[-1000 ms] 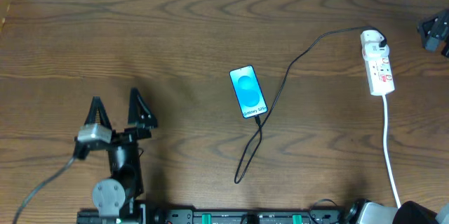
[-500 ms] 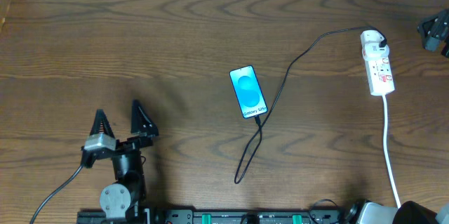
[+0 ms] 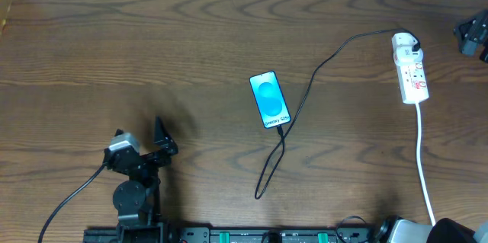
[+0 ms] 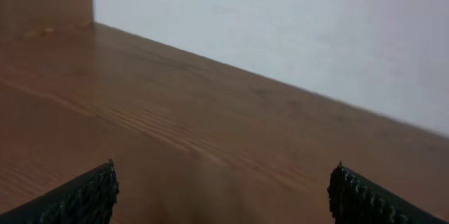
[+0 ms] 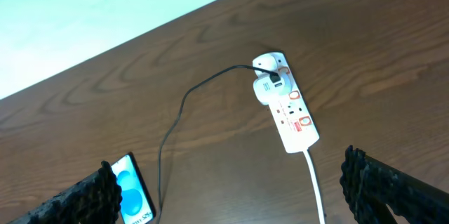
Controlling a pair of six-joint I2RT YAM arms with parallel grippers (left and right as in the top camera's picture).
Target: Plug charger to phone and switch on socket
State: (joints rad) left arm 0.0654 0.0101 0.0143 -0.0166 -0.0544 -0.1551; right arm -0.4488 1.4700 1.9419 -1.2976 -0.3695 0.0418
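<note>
Both pincers stand spread wide and grasp nothing: the left gripper point(image 4: 222, 192) hangs over the table point(image 3: 152, 37) well to the lower left of the phone point(image 3: 269, 100), and the right gripper point(image 5: 228, 182) hovers above the wood (nothing lies between its fingers). The phone lies face up, blue screen lit. The charger point(image 3: 306, 91) runs from the phone's lower end, loops below it, then climbs rightward to the socket point(image 3: 410, 71), well right of the phone.

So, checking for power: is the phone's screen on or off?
On: the phone glows bright blue, face up, in the overhead view.
</note>
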